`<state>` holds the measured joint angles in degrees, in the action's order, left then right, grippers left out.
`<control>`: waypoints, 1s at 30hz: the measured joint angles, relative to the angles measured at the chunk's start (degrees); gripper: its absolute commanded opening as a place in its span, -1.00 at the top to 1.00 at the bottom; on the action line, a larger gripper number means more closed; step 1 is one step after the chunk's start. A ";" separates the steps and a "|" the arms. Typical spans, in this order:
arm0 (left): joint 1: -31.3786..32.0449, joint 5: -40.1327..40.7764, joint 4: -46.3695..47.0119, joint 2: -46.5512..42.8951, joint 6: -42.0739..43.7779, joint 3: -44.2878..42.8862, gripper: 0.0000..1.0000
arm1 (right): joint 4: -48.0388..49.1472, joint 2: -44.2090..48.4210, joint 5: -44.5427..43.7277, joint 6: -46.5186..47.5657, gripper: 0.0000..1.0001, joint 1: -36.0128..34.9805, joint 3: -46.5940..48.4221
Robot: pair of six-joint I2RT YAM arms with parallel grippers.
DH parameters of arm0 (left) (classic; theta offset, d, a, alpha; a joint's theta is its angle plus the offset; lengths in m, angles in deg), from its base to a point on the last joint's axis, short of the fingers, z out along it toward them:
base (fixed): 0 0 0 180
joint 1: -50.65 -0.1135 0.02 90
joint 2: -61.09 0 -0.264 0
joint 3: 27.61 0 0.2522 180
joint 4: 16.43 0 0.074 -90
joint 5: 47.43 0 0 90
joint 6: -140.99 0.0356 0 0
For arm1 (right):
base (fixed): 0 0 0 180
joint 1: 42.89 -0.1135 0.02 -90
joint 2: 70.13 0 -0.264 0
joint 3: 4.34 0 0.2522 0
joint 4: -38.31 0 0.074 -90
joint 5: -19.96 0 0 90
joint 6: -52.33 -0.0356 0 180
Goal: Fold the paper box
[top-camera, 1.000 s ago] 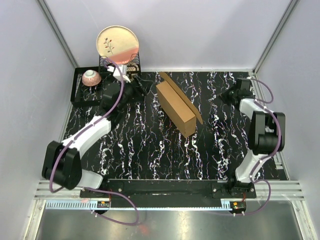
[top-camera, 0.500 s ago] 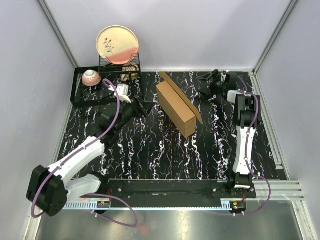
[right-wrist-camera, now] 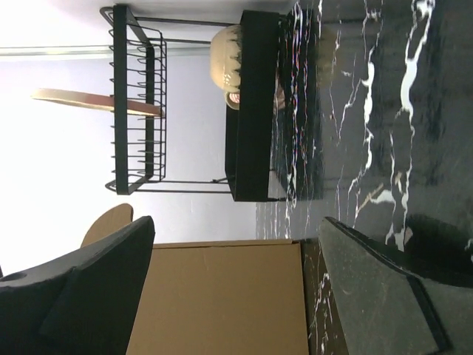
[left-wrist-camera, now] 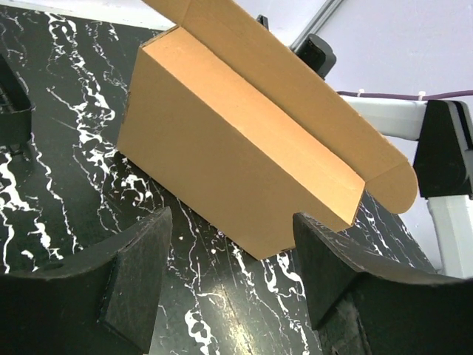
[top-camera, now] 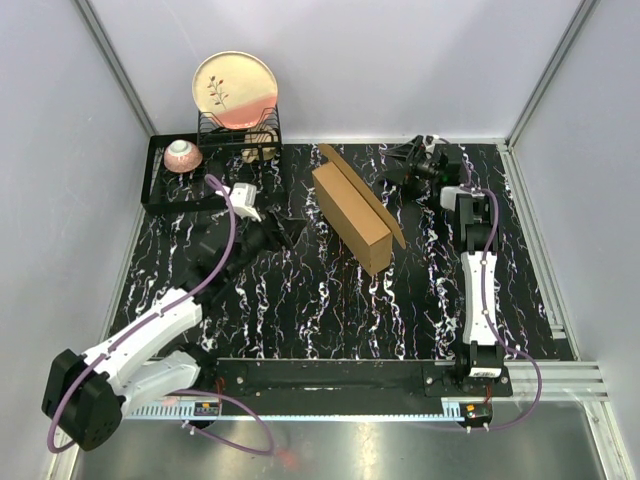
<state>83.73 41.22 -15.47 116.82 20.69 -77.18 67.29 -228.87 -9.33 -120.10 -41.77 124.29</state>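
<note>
Two arms work over a black, white-veined table [top-camera: 300, 300].

**Top external view**
- The paper box [top-camera: 350, 215] lies diagonally near the table centre. One short end points to the far left, the other to the near right.
- Its lid flap [top-camera: 372, 198] stands open along the long side that faces the right arm.
- The left gripper [top-camera: 285, 232] is near the box's left long side, not touching it, jaws apart.
- The right gripper [top-camera: 400, 165] is beyond the box's far right, clear of it, jaws spread.
- At the far left corner a black tray [top-camera: 160, 190] holds a small bowl [top-camera: 183, 155]. Beside it, a wire dish rack [top-camera: 240, 135] carries an upright plate [top-camera: 235, 90].

**Left wrist view**
- The left gripper [left-wrist-camera: 230, 222] faces the box [left-wrist-camera: 222, 155] with both dark fingers [left-wrist-camera: 140, 274] parted and nothing between them.
- The box's long wall fills the middle of the view, resting on the table.
- The lid flap [left-wrist-camera: 295, 96] rises behind that wall and ends in a rounded corner.
- A section of the right arm [left-wrist-camera: 443, 148] shows behind the box.

**Right wrist view (camera rolled sideways)**
- The right gripper [right-wrist-camera: 238, 222] stands wide open and holds nothing.
- A brown face of the box [right-wrist-camera: 222, 296] lies ahead between the fingers [right-wrist-camera: 96, 296], apart from them.
- Beyond the box are the tray [right-wrist-camera: 259, 111], the bowl [right-wrist-camera: 229, 52], the rack [right-wrist-camera: 137, 111] and the plate [right-wrist-camera: 96, 102].
</note>
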 measured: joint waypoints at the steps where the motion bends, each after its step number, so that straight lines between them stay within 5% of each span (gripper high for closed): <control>1: 0.09 0.26 -0.13 -0.52 -0.02 0.48 -0.39 | -0.37 0.74 0.07 0.42 -0.99 0.00 -1.20; 4: 0.11 0.90 -0.76 -1.64 -0.15 1.84 -0.40 | 3.50 1.22 0.24 -2.36 -0.99 0.20 -3.63; 10: 0.17 0.96 -1.64 -1.66 -1.25 1.92 -0.40 | 29.24 -5.09 -1.92 -21.29 -0.99 1.01 -3.30; 17: 0.35 0.96 -1.95 -1.68 -2.19 2.36 -0.40 | 30.45 -3.37 -1.03 -24.50 -1.00 1.14 -5.97; 24: 0.85 0.96 -2.58 -2.03 -2.54 2.43 -0.40 | -8.13 8.41 -3.37 2.60 -0.99 1.36 -8.90; 30: 1.40 0.98 -2.64 -3.91 -2.51 2.43 -0.40 | -38.21 17.11 -12.72 19.93 -0.99 2.56 -0.96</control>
<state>85.13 42.21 -18.11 112.90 18.18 -74.75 29.09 -211.75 -22.05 -100.17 -39.21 123.32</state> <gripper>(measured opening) 0.694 0.994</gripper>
